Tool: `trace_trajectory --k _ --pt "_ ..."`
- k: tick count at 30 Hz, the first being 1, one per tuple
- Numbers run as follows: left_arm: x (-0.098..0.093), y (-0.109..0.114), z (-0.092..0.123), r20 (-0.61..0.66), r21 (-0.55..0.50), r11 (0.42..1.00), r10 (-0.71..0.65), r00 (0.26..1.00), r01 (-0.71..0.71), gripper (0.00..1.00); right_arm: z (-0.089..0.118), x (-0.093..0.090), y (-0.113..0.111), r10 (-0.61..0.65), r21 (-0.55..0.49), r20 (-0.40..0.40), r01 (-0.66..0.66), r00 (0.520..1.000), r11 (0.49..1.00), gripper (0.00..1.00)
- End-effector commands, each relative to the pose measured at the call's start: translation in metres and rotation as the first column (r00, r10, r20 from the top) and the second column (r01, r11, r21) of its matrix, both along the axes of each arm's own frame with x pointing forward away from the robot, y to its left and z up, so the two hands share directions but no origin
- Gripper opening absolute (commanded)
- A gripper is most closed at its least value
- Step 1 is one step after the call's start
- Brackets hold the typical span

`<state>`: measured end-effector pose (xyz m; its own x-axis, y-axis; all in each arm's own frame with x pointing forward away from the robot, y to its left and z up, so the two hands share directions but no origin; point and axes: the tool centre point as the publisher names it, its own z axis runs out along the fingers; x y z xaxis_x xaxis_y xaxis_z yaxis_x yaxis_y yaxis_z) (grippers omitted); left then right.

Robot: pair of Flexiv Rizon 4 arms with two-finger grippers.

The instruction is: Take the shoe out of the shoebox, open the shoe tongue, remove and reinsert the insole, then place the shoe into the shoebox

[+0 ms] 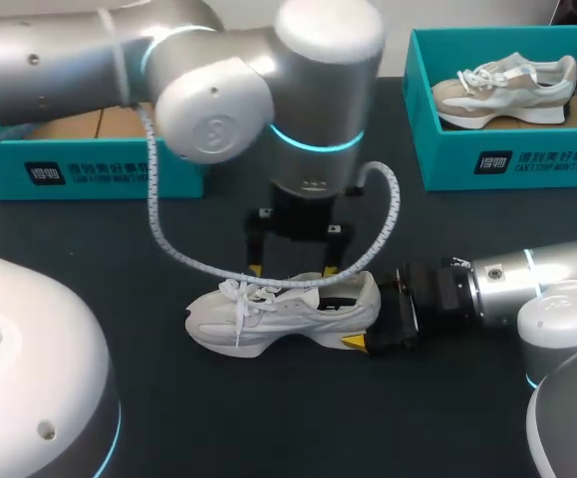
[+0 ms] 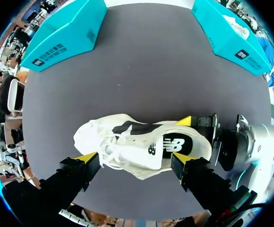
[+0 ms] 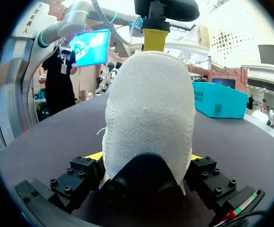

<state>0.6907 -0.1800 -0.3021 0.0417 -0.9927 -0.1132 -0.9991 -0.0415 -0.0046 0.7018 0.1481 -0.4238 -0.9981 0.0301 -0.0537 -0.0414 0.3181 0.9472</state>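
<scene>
while the white shoe (image 1: pixel 283 314) stands on its sole in the middle of the dark matte table (image 1: pixel 268 428), toe toward my left, both grippers are at it. its upper is made of smooth pale panels with loose white laces over the front. the heel is covered with a rough, fleecy cloth and looks rounded like a dome in the right wrist view. the sole is thick and curved. inside the opening shows a black insole (image 2: pixel 174 144) with a white logo, which i do not read.

the left shoebox (image 1: pixel 109 171) and the right shoebox (image 1: pixel 512 164) are of teal card, rectangular and open on top, at the far side of the table, well apart from the shoe. each front wall carries a dark square label and a line of dark print. in the right one lies a second shoe (image 1: pixel 507 88), beige and white.

the left arm (image 1: pixel 218 90) comes across from the left and turns down at the wrist, so the left gripper (image 1: pixel 292 269) points straight down over the shoe's opening. its fingers stand apart, one tip by the laces, one by the collar, and grip nothing. a white braided hose (image 1: pixel 163 234) hangs in a loop from this arm. the right arm (image 1: pixel 527 284) lies low and level over the table. the right gripper (image 3: pixel 145 157) is closed on the heel of the shoe, one yellow tip at each side.
</scene>
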Motion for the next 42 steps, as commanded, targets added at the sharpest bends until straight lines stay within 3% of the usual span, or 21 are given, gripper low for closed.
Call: trace_trajectory --k 1,7,24,36,37,38,42 --pt "0.003 -0.025 -0.016 -0.008 0.065 0.998 0.002 1.0 -0.001 1.0 -0.005 0.003 0.006 -0.002 -0.003 0.0 0.002 1.0 1.0 0.0" --pt "0.001 -0.029 -0.033 -0.024 0.106 0.994 0.008 1.0 -0.005 1.0 -0.005 0.003 0.006 -0.002 -0.003 0.0 0.002 1.0 1.0 0.0" --pt "-0.01 -0.005 -0.054 -0.038 0.205 0.978 0.033 0.999 -0.024 1.0 -0.005 0.003 0.006 -0.002 -0.003 0.0 0.002 1.0 1.0 0.0" --pt "-0.012 0.02 -0.038 0.004 0.219 0.971 0.093 0.996 -0.092 1.0 -0.005 0.003 0.006 -0.002 -0.003 0.0 0.002 1.0 1.0 0.0" --pt "-0.012 0.022 -0.037 0.004 0.218 0.972 0.093 0.996 -0.091 0.8 -0.005 0.003 0.006 -0.002 -0.003 0.0 0.002 1.0 1.0 0.0" --pt "-0.012 0.023 -0.037 0.004 0.219 0.971 0.094 0.996 -0.093 0.46 -0.005 0.003 0.006 -0.002 -0.003 0.0 0.002 1.0 1.0 0.0" --pt "-0.011 0.026 -0.033 0.006 0.213 0.972 0.1 0.995 -0.099 0.31 -0.005 0.003 0.006 -0.002 -0.003 0.0 0.002 1.0 1.0 0.0"
